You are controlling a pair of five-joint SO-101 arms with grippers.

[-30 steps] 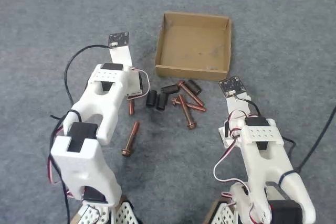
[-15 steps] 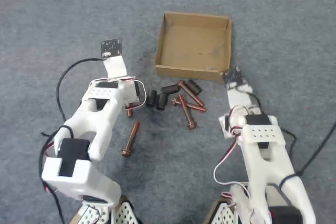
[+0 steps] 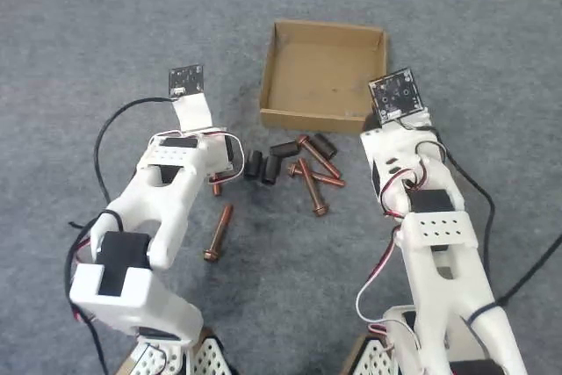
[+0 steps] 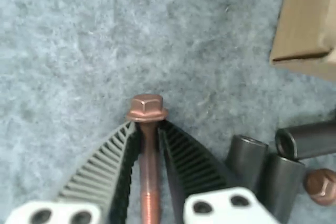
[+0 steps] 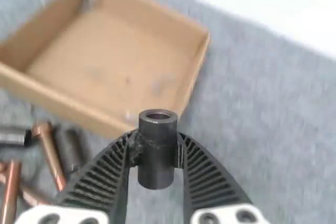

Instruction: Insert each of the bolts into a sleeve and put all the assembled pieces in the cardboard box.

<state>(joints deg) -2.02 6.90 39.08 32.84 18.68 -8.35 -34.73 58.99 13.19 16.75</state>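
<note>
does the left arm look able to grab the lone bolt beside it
Probably not yet. The lone bolt lies bare on the carpet beside the left arm, nothing over it, but the arm's jaws are shut on another bolt and would need to free it first.

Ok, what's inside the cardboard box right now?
Nothing that I can see: the floor of the cardboard box is bare brown card. In the high view the right arm's camera board covers its near right corner, so that spot is unchecked.
</note>
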